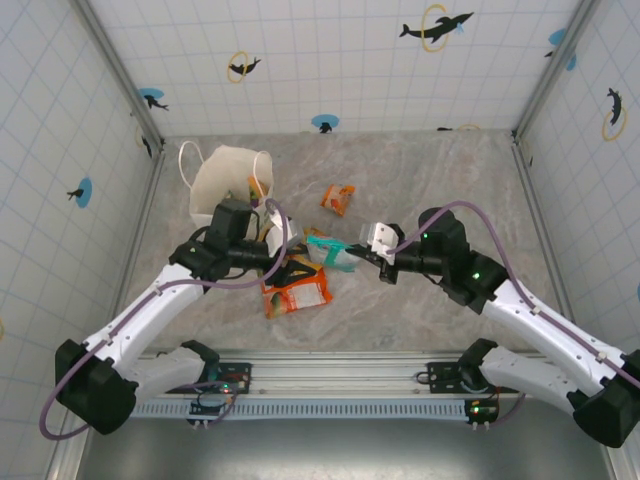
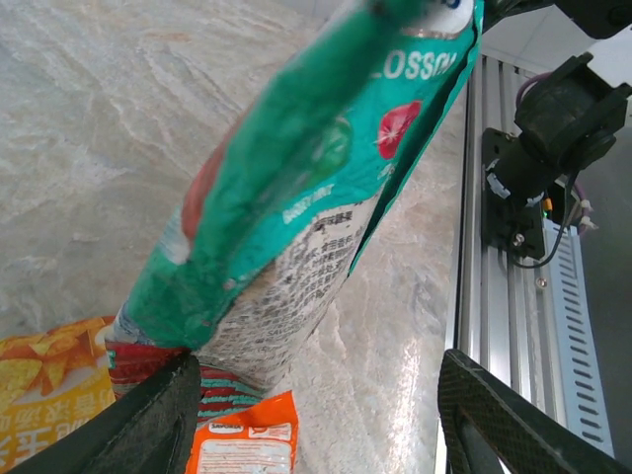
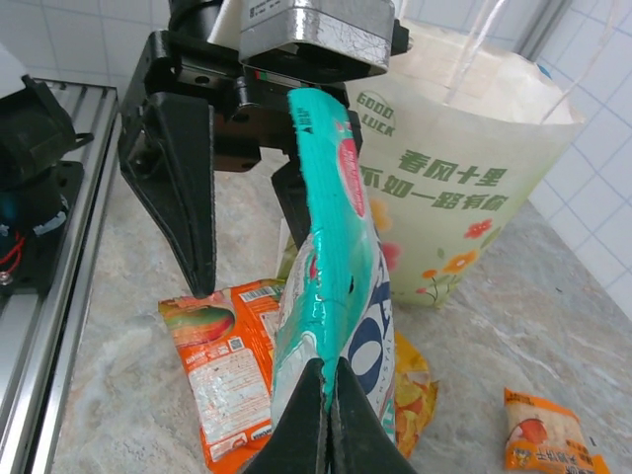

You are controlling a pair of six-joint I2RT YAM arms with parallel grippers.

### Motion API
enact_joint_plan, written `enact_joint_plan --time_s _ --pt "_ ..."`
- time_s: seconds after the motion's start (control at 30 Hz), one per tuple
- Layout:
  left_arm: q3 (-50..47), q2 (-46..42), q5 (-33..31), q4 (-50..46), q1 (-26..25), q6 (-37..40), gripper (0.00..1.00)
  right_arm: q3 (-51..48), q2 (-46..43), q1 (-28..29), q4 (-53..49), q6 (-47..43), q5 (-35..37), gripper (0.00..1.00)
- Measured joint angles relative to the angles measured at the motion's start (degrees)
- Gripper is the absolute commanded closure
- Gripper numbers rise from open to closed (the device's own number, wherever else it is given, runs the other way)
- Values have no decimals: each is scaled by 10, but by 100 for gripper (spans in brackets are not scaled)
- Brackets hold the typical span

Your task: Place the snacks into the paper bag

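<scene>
Nearest, my right claw point(image 3: 324, 395) is clenched on the teal packet point(image 3: 336, 247), holding it upright; beyond, my left claw point(image 3: 242, 227) stands spread around it, not gripping. Releasing too soon could drop it short of the paper bag point(image 3: 464, 197) behind.

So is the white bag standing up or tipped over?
Upright: the bag stands on its base, with its mouth open at the top.
</scene>
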Motion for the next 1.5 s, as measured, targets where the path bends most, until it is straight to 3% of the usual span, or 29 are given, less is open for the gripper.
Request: enact_joint_plan --time_s 0.27,0.63,1.03,1.17,1.3,1.5 --pt "0 -33 -26 0 -2 11 27 -2 0 0 11 -2 -7 100" --pt "6 -76 -76 18 -3 26 25 -5 -10 0 13 -3 -33 100" --pt "52 14 18 -30 -6 58 48 -5 -10 0 43 -2 -48 100" --pt "52 14 30 -31 -7 62 58 -5 -9 0 53 -2 -48 100" --pt "52 14 37 -32 -7 69 75 -5 -7 0 59 -2 -46 100" --pt "51 4 31 -33 -6 68 82 -23 -11 0 91 -1 -28 99"
